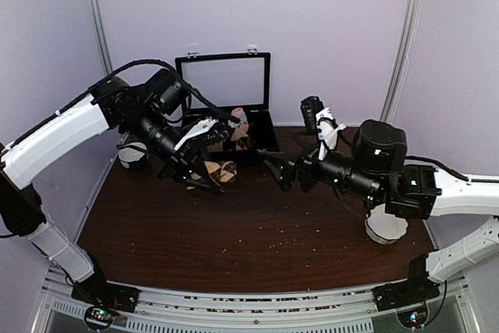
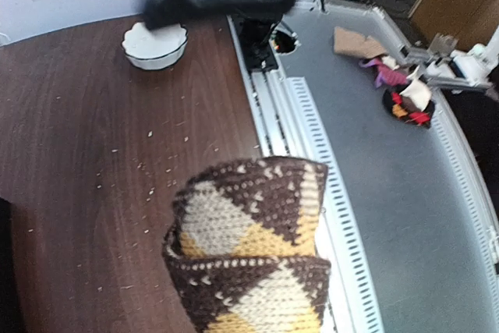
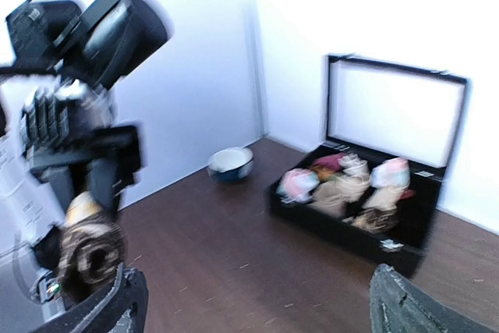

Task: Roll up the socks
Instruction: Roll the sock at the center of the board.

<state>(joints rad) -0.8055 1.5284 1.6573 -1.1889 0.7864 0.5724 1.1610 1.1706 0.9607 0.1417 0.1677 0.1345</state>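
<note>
The socks (image 2: 249, 255) are a brown roll with tan and yellow argyle diamonds, filling the lower middle of the left wrist view and hiding that gripper's fingers. From above, my left gripper (image 1: 199, 175) is shut on the socks (image 1: 224, 171) well above the table, in front of the black case. The right wrist view shows the same roll of socks (image 3: 90, 251) at its left edge, under the left arm. My right gripper (image 1: 282, 171) stands a short way to the right of the roll, open and holding nothing. Its fingertips (image 3: 118, 309) are spread wide.
An open black case (image 1: 262, 126) with several small sock rolls stands at the back, its lid upright. One bowl (image 1: 134, 154) sits at the back left, a white one (image 1: 386, 228) under the right arm. Crumbs dot the brown table (image 1: 249, 239).
</note>
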